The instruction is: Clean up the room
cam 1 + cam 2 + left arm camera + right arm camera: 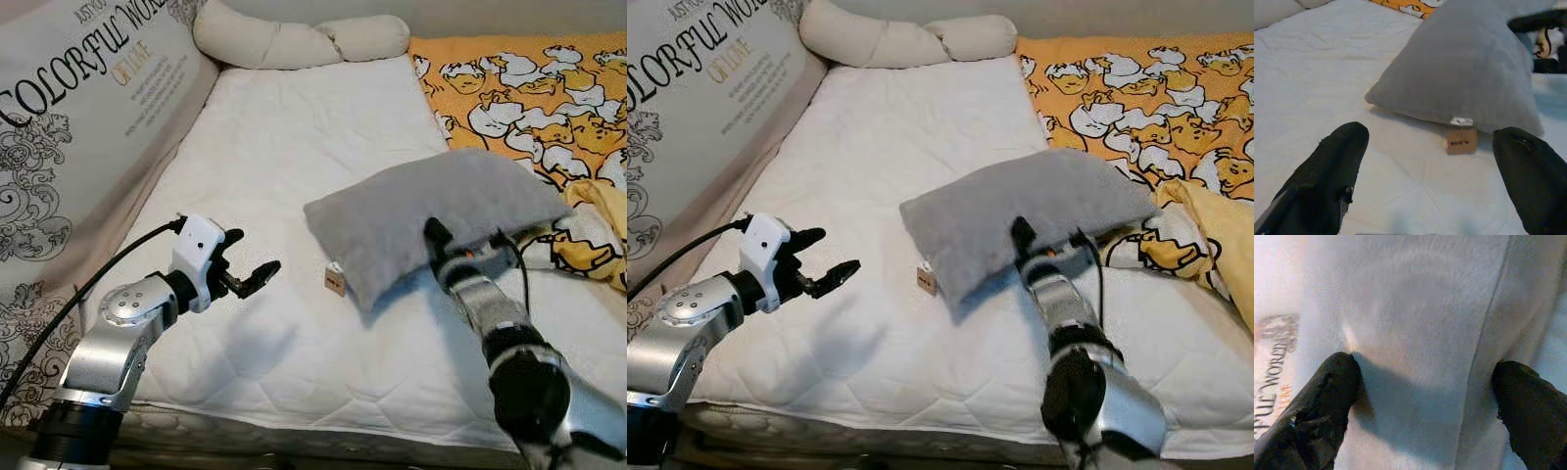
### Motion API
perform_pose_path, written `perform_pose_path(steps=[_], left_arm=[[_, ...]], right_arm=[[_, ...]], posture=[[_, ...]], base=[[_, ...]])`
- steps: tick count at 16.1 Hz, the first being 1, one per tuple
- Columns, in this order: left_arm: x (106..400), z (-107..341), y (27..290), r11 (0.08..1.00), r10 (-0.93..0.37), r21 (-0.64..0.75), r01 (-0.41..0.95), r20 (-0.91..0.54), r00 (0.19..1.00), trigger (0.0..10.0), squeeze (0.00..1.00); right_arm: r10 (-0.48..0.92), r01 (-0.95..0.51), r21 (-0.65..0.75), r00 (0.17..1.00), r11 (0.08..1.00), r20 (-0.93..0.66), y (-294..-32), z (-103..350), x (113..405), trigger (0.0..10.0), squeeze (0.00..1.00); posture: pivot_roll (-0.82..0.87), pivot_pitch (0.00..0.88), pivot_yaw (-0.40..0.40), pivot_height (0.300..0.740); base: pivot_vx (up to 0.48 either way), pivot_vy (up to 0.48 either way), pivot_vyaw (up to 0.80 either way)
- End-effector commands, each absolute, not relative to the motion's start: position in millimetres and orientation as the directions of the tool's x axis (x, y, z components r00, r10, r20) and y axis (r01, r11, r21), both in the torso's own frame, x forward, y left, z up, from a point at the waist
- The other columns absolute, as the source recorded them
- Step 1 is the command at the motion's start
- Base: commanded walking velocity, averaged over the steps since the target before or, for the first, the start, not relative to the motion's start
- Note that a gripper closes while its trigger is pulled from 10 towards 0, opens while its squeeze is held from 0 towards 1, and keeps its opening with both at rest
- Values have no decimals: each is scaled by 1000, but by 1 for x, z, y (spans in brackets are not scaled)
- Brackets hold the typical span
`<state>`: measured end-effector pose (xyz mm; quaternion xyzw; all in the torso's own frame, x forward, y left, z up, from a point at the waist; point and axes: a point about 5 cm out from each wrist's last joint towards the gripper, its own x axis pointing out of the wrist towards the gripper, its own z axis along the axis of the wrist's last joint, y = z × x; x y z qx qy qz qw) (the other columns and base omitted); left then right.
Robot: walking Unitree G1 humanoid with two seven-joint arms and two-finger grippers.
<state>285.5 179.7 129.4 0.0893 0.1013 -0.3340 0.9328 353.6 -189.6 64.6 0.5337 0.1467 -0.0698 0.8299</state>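
The grey pillow (436, 220) is lying on the white mattress (284, 147), its far corner overlapping the orange duck-print blanket (529, 83). A small brown tag (335, 282) is dangling at its near edge.

The right gripper (1425, 391) is pushing its spread fingers against the pillow's near side; in the right wrist view the fabric is bulging between them, touching one fingertip (1339, 382), but the fingers are not clamping it.

The left gripper (250, 279) is hovering open above bare mattress, well apart from the pillow and pointing toward the tag.

Probable hazards:
- With the fingers this wide on soft stuffing, closing may be pinching only loose cover, so the pillow could slip out on lifting.
- Dragging could pull the blanket along where the two overlap.
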Motion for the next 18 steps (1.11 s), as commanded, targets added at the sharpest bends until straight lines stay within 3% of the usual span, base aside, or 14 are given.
perform_pose_path(steps=[1,2,3,4,8,18], left_arm=[[285,131,182,755,-602,115,646,-269,752,10000,0],[283,132,183,753,-603,118,648,-272,750,10000,0],[282,132,184,753,-602,119,647,-273,750,10000,0],[281,133,185,754,-600,120,646,-275,752,10000,0],[278,131,184,763,-591,117,636,-274,759,10000,0],[268,127,181,760,-598,100,642,-282,751,10000,0]], right_arm=[[67,265,873,946,410,-318,-181,68,357,10000,0],[64,262,851,944,455,-325,-179,71,360,9294,0],[67,260,836,941,484,-332,-178,73,362,3686,0],[72,251,824,941,508,-331,-176,75,363,0,0],[31,321,804,922,501,-387,-180,74,363,0,0],[25,337,778,911,530,-412,-179,74,364,0,0]], posture=[[57,0,105,740],[70,0,100,740],[76,0,96,740],[79,0,94,740],[91,0,66,740],[105,0,34,740]], base=[[0,0,0],[0,0,0],[0,0,0],[0,0,0],[0,0,0],[0,0,0]])
